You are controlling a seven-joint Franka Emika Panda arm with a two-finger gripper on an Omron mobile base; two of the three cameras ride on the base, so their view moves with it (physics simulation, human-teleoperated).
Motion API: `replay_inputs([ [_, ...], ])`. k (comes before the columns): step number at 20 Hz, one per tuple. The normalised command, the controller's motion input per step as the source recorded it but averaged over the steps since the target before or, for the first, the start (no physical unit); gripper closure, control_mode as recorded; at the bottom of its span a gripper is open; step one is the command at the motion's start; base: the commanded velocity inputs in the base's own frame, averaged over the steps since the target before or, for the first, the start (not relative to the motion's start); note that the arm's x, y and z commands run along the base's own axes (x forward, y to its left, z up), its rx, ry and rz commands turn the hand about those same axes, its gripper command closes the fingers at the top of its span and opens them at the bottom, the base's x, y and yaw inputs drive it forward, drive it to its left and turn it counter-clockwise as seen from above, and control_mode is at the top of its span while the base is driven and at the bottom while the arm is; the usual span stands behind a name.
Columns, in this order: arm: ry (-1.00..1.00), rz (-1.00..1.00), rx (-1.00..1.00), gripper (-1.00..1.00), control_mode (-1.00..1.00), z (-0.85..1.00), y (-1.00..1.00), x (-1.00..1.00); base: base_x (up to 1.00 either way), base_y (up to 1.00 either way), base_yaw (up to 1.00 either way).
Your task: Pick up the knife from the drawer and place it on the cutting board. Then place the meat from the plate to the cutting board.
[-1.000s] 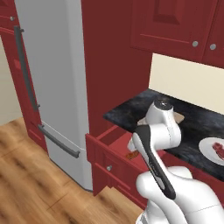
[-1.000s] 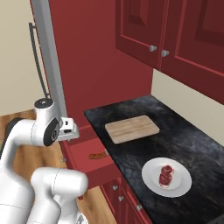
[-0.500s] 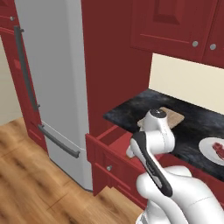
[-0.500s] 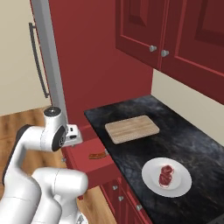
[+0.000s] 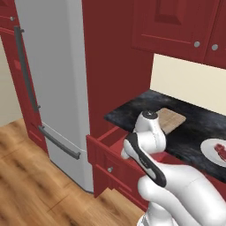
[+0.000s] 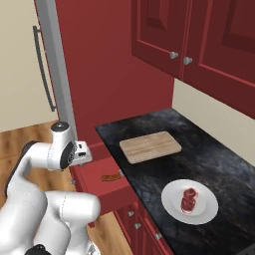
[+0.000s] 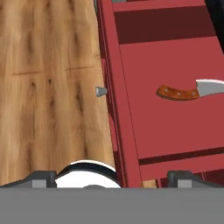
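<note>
The drawer (image 7: 166, 131) stands pulled out, its flat red floor facing up and its small silver knob (image 7: 101, 91) on the front. The knife (image 7: 177, 92) lies flat inside, brown handle toward the drawer's middle and grey blade running off the right edge of the hand view. My gripper (image 7: 113, 176) hangs open above the drawer's front edge, well short of the knife, with nothing between its fingers. On the dark counter lie the cutting board (image 6: 150, 146) and, nearer, the white plate (image 6: 172, 210) with the meat (image 6: 188, 198) on it. The right base view also shows the knife (image 6: 110, 177).
A tall grey fridge (image 5: 53, 79) stands left of the drawer, with wood floor (image 5: 31, 185) in front. Red upper cabinets (image 6: 199, 35) hang over the black counter (image 6: 219, 159). More red drawer fronts (image 6: 137, 224) sit below the counter edge.
The arm has folded down, bringing the hand lower over the open drawer. The gripper has stayed open and the knife, board and plate have not moved.
</note>
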Motion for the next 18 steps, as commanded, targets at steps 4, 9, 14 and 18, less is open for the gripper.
replay_inputs([
  [4, 0.01, 0.00, -0.02, -1.00, -1.00, -0.45, 0.19, 0.26, 0.00, 0.00, 0.00],
  [9, 0.02, 0.01, 0.00, -1.00, -1.00, -0.52, 0.13, 0.25, 0.00, 0.00, 0.00],
  [14, 0.03, 0.04, 0.00, -1.00, -1.00, -0.50, 0.00, 0.19, 0.00, 0.00, 0.00],
  [18, 0.02, 0.06, 0.00, -1.00, -1.00, -0.41, 0.00, 0.26, 0.00, 0.00, 0.00],
])
